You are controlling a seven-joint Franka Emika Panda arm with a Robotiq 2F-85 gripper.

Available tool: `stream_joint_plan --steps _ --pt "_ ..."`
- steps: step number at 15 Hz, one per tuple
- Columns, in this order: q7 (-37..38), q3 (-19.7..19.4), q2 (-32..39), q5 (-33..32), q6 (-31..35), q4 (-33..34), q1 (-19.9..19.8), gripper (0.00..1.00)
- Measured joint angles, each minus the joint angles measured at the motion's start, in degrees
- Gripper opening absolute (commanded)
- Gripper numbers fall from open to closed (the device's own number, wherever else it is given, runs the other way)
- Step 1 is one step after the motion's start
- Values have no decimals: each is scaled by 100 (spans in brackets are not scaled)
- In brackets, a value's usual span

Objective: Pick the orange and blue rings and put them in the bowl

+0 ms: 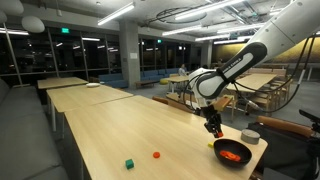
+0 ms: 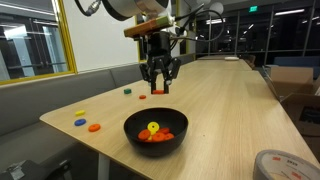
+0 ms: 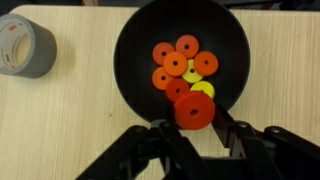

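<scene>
My gripper (image 3: 194, 126) is shut on an orange ring (image 3: 194, 108) and holds it above the near rim of the black bowl (image 3: 130, 40). The bowl holds several orange rings (image 3: 176, 64) and two yellow ones (image 3: 203, 89). In both exterior views the gripper (image 2: 158, 88) (image 1: 212, 127) hangs just above the bowl (image 2: 150, 149) (image 1: 219, 151). A blue ring (image 2: 96, 127) lies on the table near its corner. Another orange ring (image 1: 155, 155) (image 2: 141, 97) lies further along the table.
A green cube (image 1: 128, 163) (image 2: 127, 89) sits near the loose orange ring. A yellow ring (image 2: 80, 122) lies beside the blue one. A grey tape roll (image 3: 25, 45) (image 2: 285, 165) lies next to the bowl, near the table edge.
</scene>
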Motion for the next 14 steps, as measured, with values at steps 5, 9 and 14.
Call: stream_joint_plan --steps 5,9,14 --pt "-487 0 -8 216 -503 -106 -179 69" --pt "-747 0 75 374 -480 -141 -247 98" --pt "-799 322 273 363 347 -115 -160 100"
